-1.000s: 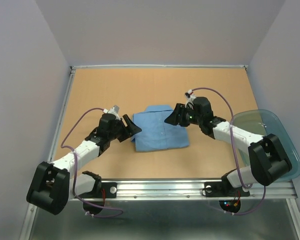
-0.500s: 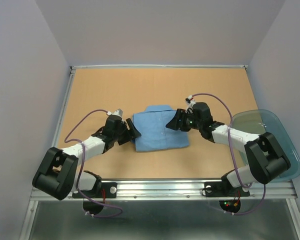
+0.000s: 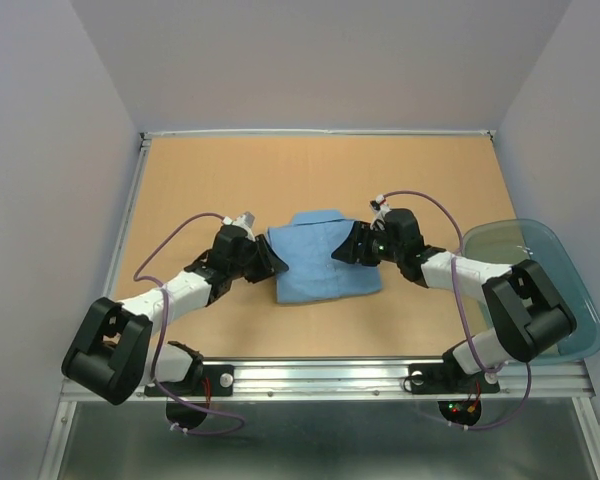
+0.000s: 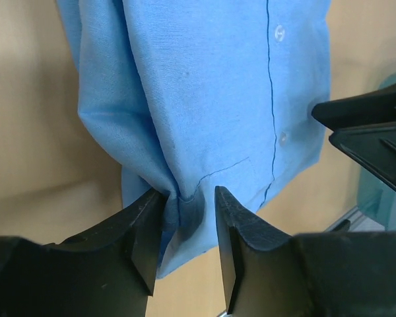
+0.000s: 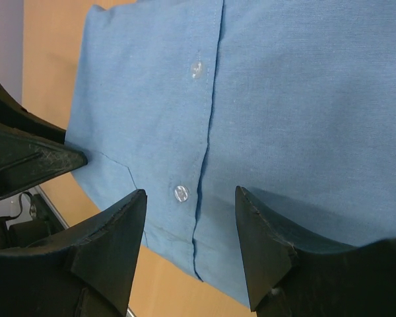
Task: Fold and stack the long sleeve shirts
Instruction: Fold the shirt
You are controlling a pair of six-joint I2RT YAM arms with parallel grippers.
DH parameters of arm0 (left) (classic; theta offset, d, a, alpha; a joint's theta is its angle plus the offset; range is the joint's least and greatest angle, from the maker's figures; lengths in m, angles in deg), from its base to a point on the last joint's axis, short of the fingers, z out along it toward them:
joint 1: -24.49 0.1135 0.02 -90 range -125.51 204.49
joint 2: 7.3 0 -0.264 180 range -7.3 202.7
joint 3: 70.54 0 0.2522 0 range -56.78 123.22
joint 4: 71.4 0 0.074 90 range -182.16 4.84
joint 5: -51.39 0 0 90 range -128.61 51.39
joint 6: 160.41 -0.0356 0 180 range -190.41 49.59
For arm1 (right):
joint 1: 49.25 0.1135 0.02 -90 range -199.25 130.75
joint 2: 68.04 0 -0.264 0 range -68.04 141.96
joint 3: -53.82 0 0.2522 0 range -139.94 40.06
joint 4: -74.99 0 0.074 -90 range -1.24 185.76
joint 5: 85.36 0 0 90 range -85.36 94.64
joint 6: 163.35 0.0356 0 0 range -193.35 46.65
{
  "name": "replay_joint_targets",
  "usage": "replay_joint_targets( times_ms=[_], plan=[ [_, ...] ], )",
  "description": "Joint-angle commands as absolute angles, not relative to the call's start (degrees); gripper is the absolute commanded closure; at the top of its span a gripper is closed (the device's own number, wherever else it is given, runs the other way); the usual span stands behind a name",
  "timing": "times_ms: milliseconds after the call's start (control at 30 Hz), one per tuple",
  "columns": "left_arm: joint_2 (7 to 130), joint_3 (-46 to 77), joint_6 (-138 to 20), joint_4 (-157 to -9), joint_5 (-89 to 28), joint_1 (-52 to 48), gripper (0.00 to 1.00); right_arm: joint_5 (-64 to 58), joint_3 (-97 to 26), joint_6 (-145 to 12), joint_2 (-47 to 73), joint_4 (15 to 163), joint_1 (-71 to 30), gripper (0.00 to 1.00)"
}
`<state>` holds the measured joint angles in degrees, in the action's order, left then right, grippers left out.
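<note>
Quick rundown of where you're at. The light blue shirt (image 3: pixel 325 262) lies folded into a tidy rectangle around the middle of the table (image 3: pixel 200 180), collar (image 3: pixel 315 215) toward the far side and the button strip (image 4: pixel 269 99) running far to near.

Your left gripper (image 4: pixel 188 198) is down at the shirt's left edge, and its fingers (image 4: pixel 144 231) are squeezed in tight on a bunched-up fold of the cloth. In the left wrist view you can see creases pulling out from that pinch, so yeah, it's got hold of the shirt.

Your right gripper (image 5: pixel 188 198) is over the right part of the shirt with its fingers spread wide. There's nothing between them but flat cloth, and a button (image 5: pixel 179 193) sits pretty much in that gap. Honestly can't tell if those tips actually touch the fabric or hang just above it. There's a shadow on the cloth beside one of them and that's all you get.

The two grippers face each other across the shirt, near but not touching. The teal tub (image 3: pixel 565 290) sits off at the right edge of the table, well apart from the shirt, and the top view shows it partly behind your right arm (image 3: pixel 530 315).
</note>
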<state>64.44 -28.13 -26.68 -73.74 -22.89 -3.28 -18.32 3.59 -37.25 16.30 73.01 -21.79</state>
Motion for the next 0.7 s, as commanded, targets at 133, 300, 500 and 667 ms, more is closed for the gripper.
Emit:
replay_joint_targets(
  times_ms=[133,300,500,667],
  plan=[
    [68.0,-30.9,-23.9,-69.5,-14.9,-3.5,0.56,-18.2,5.5,-36.5,17.0,68.0,-21.6,0.39],
    [73.7,-33.6,-22.1,-63.1,-9.8,-1.9,0.65,-18.2,7.4,-35.1,18.9,65.3,-21.6,0.39],
    [76.7,-34.1,-21.9,-59.7,-7.5,-1.2,0.78,-19.8,7.5,-35.9,19.2,64.4,-21.5,0.39],
    [74.9,-34.2,-21.5,-57.9,-6.5,-1.1,0.63,-21.3,5.7,-37.0,18.2,65.8,-21.5,0.39]
  ],
)
